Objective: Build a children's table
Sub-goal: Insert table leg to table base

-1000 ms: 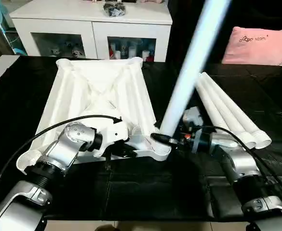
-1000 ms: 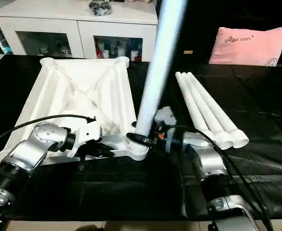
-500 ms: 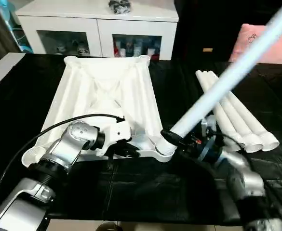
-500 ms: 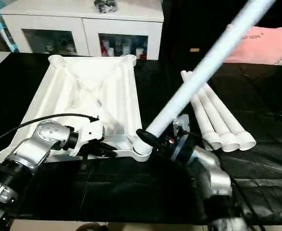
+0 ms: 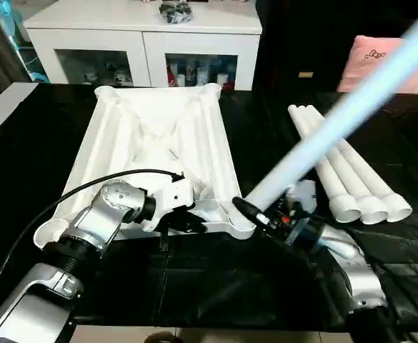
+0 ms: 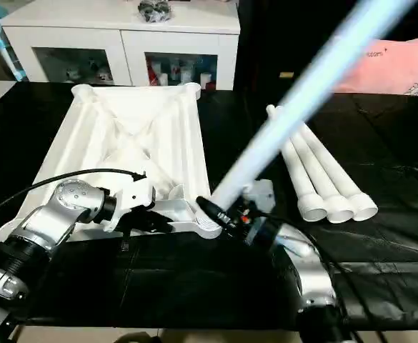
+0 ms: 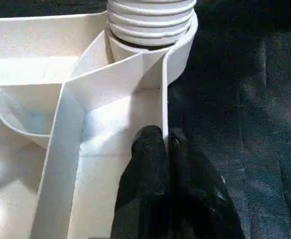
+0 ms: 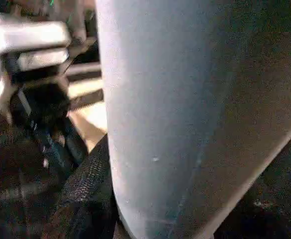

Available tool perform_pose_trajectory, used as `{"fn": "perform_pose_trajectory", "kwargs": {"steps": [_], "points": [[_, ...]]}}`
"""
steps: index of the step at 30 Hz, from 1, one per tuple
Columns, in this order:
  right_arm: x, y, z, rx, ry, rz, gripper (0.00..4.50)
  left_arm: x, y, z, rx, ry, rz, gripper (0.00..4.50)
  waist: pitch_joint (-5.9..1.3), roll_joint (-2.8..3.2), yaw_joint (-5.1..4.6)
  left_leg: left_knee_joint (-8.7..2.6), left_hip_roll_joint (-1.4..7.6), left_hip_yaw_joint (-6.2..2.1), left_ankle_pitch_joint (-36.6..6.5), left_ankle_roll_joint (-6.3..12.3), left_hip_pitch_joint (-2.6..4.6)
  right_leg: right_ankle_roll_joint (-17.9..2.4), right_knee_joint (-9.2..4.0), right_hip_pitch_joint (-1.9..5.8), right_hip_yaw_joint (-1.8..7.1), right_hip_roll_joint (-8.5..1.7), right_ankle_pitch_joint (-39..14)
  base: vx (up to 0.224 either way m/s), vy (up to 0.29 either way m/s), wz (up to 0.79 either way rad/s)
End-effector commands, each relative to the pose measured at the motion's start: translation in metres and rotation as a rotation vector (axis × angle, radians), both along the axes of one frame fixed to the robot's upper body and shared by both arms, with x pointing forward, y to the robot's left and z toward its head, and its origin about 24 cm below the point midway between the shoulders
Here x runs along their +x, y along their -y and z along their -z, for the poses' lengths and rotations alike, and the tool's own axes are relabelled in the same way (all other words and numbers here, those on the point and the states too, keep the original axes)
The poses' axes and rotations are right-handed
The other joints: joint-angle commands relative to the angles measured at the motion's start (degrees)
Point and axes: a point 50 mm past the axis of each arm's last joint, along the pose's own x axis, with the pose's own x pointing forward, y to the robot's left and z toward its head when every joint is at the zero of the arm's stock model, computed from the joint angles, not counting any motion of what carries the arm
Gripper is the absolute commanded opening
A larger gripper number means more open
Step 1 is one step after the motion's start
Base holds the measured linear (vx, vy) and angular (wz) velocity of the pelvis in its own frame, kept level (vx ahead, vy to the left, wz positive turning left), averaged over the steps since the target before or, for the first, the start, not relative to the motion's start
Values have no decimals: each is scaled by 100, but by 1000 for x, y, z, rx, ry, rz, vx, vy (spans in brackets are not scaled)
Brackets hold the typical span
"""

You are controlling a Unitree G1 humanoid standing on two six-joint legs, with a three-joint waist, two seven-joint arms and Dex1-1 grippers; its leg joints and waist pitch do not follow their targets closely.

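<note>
The white tabletop (image 5: 158,136) lies upside down on the black table, ribbed underside up. My left gripper (image 7: 166,144) is shut on the thin rim wall (image 7: 163,99) at its near edge, close to the near right corner socket (image 5: 241,227). A long white leg (image 5: 337,121) has its ribbed end (image 7: 150,20) sitting in that socket and leans far up to the right. My right gripper (image 5: 255,213) is shut on the leg just above the socket. Three more legs (image 5: 351,179) lie side by side to the right of the tabletop.
A white glass-door cabinet (image 5: 144,36) stands behind the table. A pink pillow (image 5: 369,68) lies at the back right. A black cable (image 5: 87,187) arcs over my left forearm. Black cloth covers the table around the parts.
The held leg has swung from nearly upright to leaning far to the right, its end staying at the corner socket. My left gripper has kept its hold on the rim. The camera has shifted.
</note>
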Motion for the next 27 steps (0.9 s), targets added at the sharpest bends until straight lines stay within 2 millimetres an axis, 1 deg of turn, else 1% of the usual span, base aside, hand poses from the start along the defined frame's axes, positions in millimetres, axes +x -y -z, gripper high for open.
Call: {"fn": "perform_pose_trajectory", "kwargs": {"steps": [1,2,3,4,5,6,7,8,10,11,12,14,16,17,18,19,20,21,22,23,24,25,26,27], "points": [[-26,12,55,-179,-259,-14,193,13,0,-24,-34,112,-27,0,-211,24,-48,-501,516,-327,-2582,-274,187,-809,-645,-17,407,-701,-2815,0,0,0],[-25,11,54,-183,-261,-41,193,12,0,-24,-34,113,-29,0,-208,-28,-61,-504,519,-317,-2601,-261,189,-797,-659,-25,407,-690,-2849,0,0,0],[-25,10,54,-185,-262,-50,193,12,0,-24,-35,113,-30,0,-214,2,-65,-512,523,-334,-2622,-271,183,-800,-642,-16,401,-693,-2832,0,0,0],[-24,9,53,-193,-264,-81,193,12,-1,-23,-35,114,-31,0,-214,-66,-91,-519,523,-322,-2629,-257,177,-796,-643,-16,390,-671,-2777,0,0,0],[-24,9,53,-196,-264,-89,193,12,-1,-23,-35,114,-31,0,-223,-38,-80,-512,521,-326,-2603,-254,182,-818,-627,-17,394,-682,-2725,0,0,0],[-23,9,52,-207,-264,-111,193,11,-1,-23,-35,114,-31,0,-224,-55,-89,-508,516,-320,-2529,-231,165,-848,-616,-11,394,-687,-2664,0,0,0],[-22,9,52,-217,-264,-129,193,10,-1,-22,-35,113,-31,0,-214,-45,-91,-506,520,-314,-2549,-232,177,-854,-632,-29,397,-685,-2685,0,0,0],[-19,8,51,-231,-270,-158,193,9,-2,-22,-33,112,-29,0,-217,-100,-100,-507,522,-304,-2548,-224,179,-851,-641,-24,397,-682,-2688,0,0,0],[-12,7,50,-252,-284,-204,193,7,-3,-21,-25,111,-20,0,-220,-121,-119,-517,522,-318,-2482,-219,143,-881,-611,4,385,-682,-2635,0,0,0],[-10,7,50,-257,-291,-216,193,7,-3,-21,-22,110,-14,0,-222,-113,-118,-511,523,-320,-2497,-228,148,-894,-604,-6,385,-689,-2621,0,0,0],[-8,7,50,-261,-293,-223,193,6,-3,-21,-19,109,-9,0,-212,-123,-146,-510,519,-317,-2585,-249,164,-917,-618,-21,383,-682,-2672,0,0,0],[-5,7,49,-285,-294,-251,193,4,-4,-20,-4,108,15,0,-205,-116,-161,-506,520,-322,-2733,-294,189,-897,-635,-41,388,-684,-2778,0,0,0],[-5,7,48,-293,-293,-262,193,4,-4,-20,2,108,25,0,-213,-127,-171,-514,520,-331,-2791,-319,196,-872,-635,-34,385,-680,-2795,0,0,0],[-4,6,49,-307,-311,-303,193,3,-4,-20,16,108,46,0,-220,-112,-182,-524,525,-339,-2791,-337,193,-890,-619,-31,381,-671,-2693,0,0,0],[-4,6,49,-308,-311,-305,193,3,-4,-20,17,108,47,0,-226,-107,-204,-525,518,-337,-2848,-352,185,-924,-613,-26,374,-659,-2612,0,0,0],[-4,5,49,-322,-314,-326,193,2,-4,-20,20,108,52,0,-233,-113,-201,-525,521,-327,-2814,-349,187,-953,-600,-23,381,-655,-2483,0,0,0],[-5,5,50,-332,-316,-342,193,2,-4,-20,23,109,57,0,-236,-87,-194,-523,520,-324,-2793,-351,193,-985,-590,-28,385,-653,-2392,0,0,0],[-6,4,51,-337,-316,-349,193,2,-4,-21,24,109,59,0,-238,-103,-199,-524,518,-312,-2742,-344,184,-1035,-582,-18,386,-643,-2238,0,0,0],[-8,4,54,-331,-328,-353,193,3,-2,-21,25,109,65,0,-244,-90,-192,-520,518,-309,-2715,-345,187,-1055,-575,-15,389,-645,-2167,0,0,0],[-9,5,55,-328,-332,-351,193,3,-2,-21,25,109,67,0,-249,-93,-189,-519,518,-296,-2684,-335,193,-1110,-571,-6,388,-636,-1997,0,0,0],[-9,5,56,-323,-337,-349,193,3,-2,-22,25,109,68,0,-246,-66,-181,-519,515,-302,-2691,-337,190,-1127,-564,1,387,-639,-1982,0,0,0],[-10,5,57,-315,-342,-343,193,3,-1,-22,25,109,71,0,-243,-90,-188,-521,513,-301,-2686,-325,183,-1132,-567,12,382,-640,-1995,0,0,0],[-11,6,58,-311,-343,-339,193,3,-1,-22,25,108,72,0,-244,-90,-183,-521,513,-305,-2695,-325,189,-1129,-571,18,381,-643,-2042,0,0,0],[-11,6,58,-306,-343,-332,193,3,-1,-22,25,108,73,0,-241,-57,-175,-520,514,-310,-2740,-338,202,-1111,-578,12,381,-648,-2148,0,0,0]]}}
